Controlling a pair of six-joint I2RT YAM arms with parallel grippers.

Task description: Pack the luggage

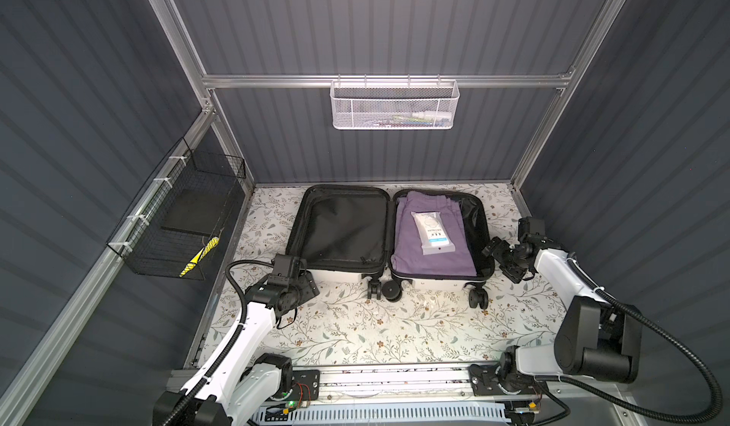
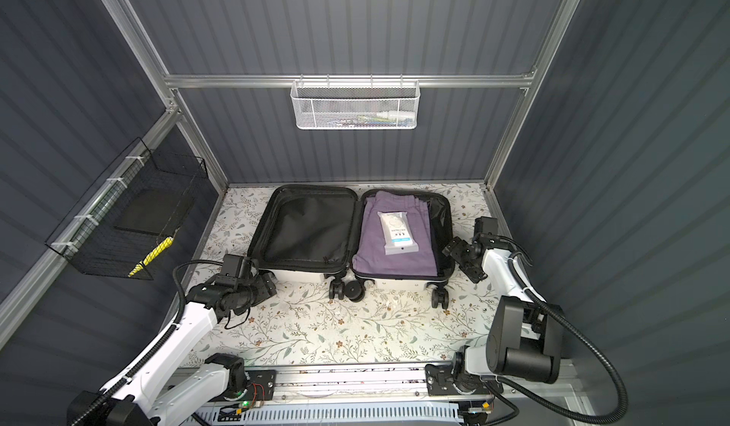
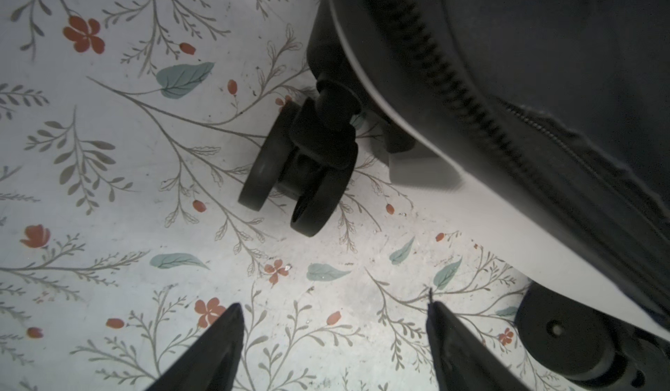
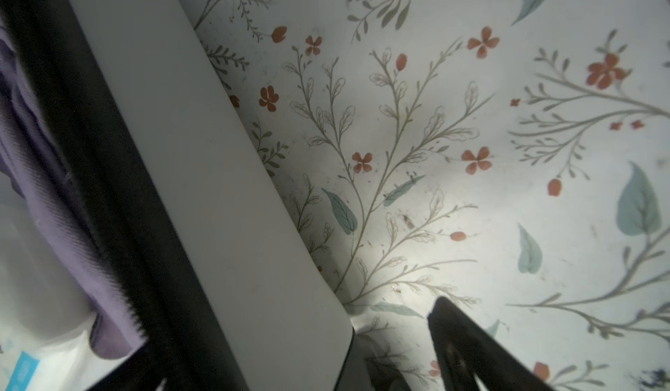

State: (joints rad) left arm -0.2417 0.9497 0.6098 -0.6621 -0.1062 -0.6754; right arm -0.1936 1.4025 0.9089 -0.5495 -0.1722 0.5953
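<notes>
left gripper [image 3: 333,304] low, jaws apart | right gripper [image 1: 501,262] jaws wide apart

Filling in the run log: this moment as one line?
luggage: open flat | right half: wipes pack on purple clothes | left half: bare lining | left jaws: open, empty | right jaws: open, empty

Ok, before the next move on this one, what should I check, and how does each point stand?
1. The luggage lies open flat on the table: ok.
2. The purple garment and the wipes pack sit inside its right half: ok.
3. Its left half is bare lining, with room for more: ok.
4. The left gripper is open and holds nothing, near a wheel: ok.
5. The right gripper is open beside the right shell; clear of it: cannot tell.
6. Everything packed: probably not ok; items lie in the white mesh basket, and a yellow item in the black wire basket.
</notes>
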